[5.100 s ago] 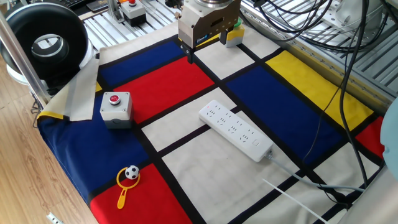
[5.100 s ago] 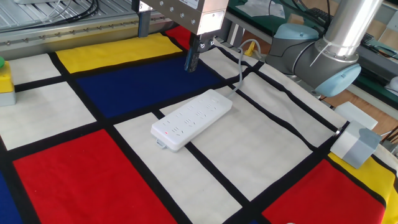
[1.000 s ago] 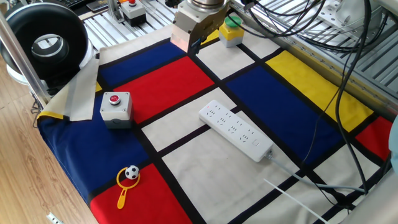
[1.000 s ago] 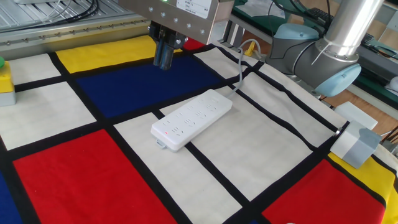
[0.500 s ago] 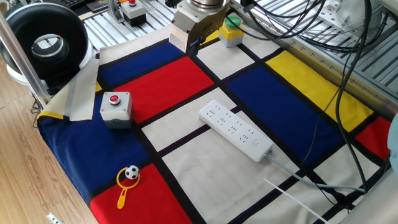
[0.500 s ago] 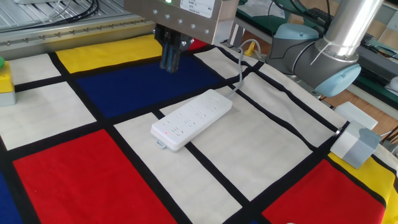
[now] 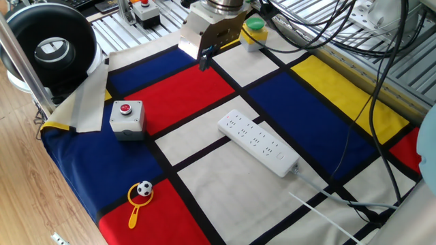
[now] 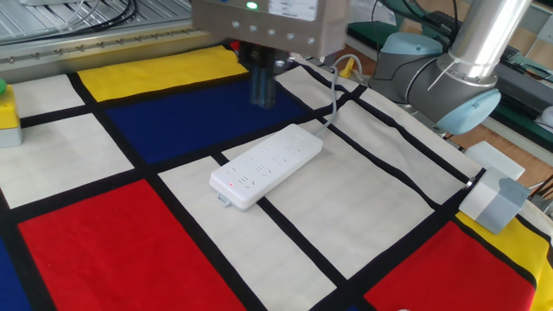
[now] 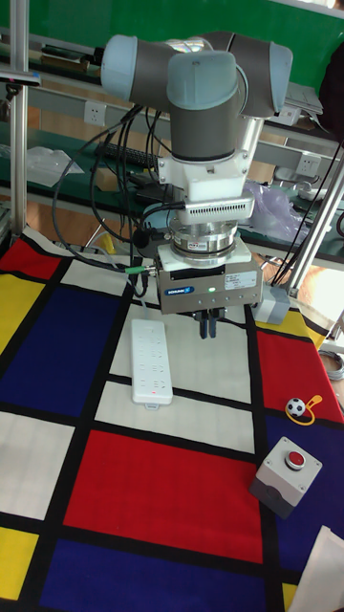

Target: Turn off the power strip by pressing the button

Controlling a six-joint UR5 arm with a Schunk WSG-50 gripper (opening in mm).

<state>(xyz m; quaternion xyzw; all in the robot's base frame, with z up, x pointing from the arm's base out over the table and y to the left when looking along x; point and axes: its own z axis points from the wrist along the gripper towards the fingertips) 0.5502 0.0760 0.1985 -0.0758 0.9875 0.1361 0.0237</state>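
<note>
The white power strip (image 7: pixel 259 143) lies flat on a white patch of the checked cloth, with its cable leaving the end nearest the robot base. It also shows in the other fixed view (image 8: pixel 266 166) and the tall view (image 9: pixel 151 361). The button (image 7: pixel 280 156) is only a faint round outline near the cable end. My gripper (image 7: pixel 204 60) hangs in the air well clear of the strip, touching nothing. Its dark fingers (image 8: pixel 263 86) point down, pressed together and shut, beside the strip's cable end (image 9: pixel 208 327).
A grey box with a red button (image 7: pixel 127 116) stands left of the strip, and a yellow box with a green button (image 7: pixel 253 33) at the back. A small yellow toy with a ball (image 7: pixel 141 194) lies near the front edge. Black cables (image 7: pixel 381 102) hang at the right.
The gripper has turned about its vertical axis and shifted sideways, toward the strip's cable end in the main fixed view. The strip and the boxes have not moved.
</note>
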